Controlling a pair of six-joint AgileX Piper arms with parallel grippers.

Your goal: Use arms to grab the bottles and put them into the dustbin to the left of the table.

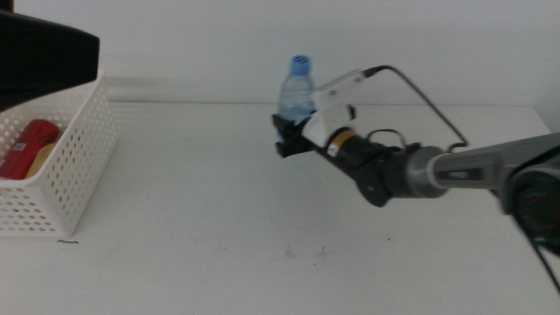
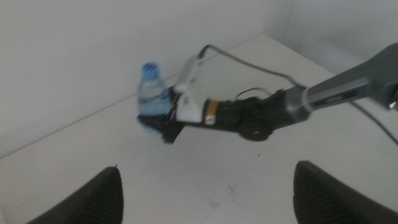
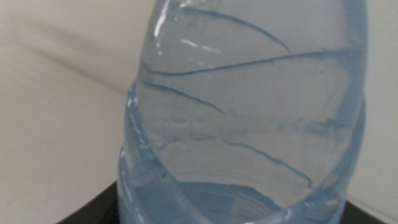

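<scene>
The right gripper (image 1: 293, 136) is clamped on the water bottle (image 1: 297, 87), holding it upright above the table (image 1: 219, 219) near the far edge. The basket (image 1: 74, 166) sits at nine o'clock across open tabletop, holding the red can (image 1: 28, 144). The left gripper (image 2: 205, 193) hangs spread wide.

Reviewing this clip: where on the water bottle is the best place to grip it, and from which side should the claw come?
Grip the water bottle around its lower body, coming in level from the right side of the table, as the right claw does. It stands upright, and its round body narrows toward the blue cap, so the wider lower part probably gives the surest hold.
</scene>
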